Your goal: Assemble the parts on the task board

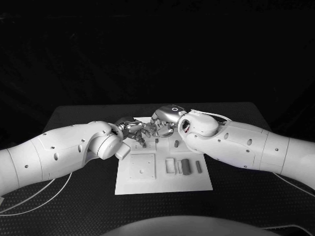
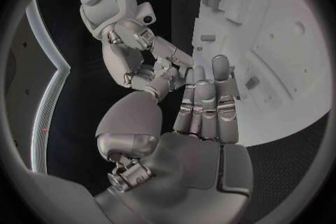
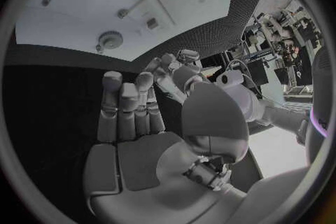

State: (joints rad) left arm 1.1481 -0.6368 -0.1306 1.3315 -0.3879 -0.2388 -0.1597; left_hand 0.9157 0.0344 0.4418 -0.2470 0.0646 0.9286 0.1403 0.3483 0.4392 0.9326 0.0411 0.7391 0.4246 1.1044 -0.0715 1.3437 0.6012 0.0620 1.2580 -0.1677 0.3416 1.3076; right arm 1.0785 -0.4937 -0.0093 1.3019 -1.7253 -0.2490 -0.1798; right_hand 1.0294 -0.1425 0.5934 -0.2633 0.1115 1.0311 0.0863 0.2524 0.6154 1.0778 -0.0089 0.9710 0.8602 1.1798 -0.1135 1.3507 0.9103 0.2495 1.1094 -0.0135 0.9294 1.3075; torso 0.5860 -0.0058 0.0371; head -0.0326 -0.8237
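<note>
Left hand (image 1: 133, 130) and right hand (image 1: 162, 124) meet fingertip to fingertip above the task board (image 1: 165, 184); any hold is unclear.

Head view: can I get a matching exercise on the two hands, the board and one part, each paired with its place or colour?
Things:
1. left hand
2. right hand
3. dark part
4. task board

Places or colours:
A. white, in the middle of the black table
B. lies on the board's near half, towards the right
C. over the board's far end, coming from the right
D. over the board's far end, coming from the left

Pairs: 1-D, 2-C, 3-B, 4-A
</note>
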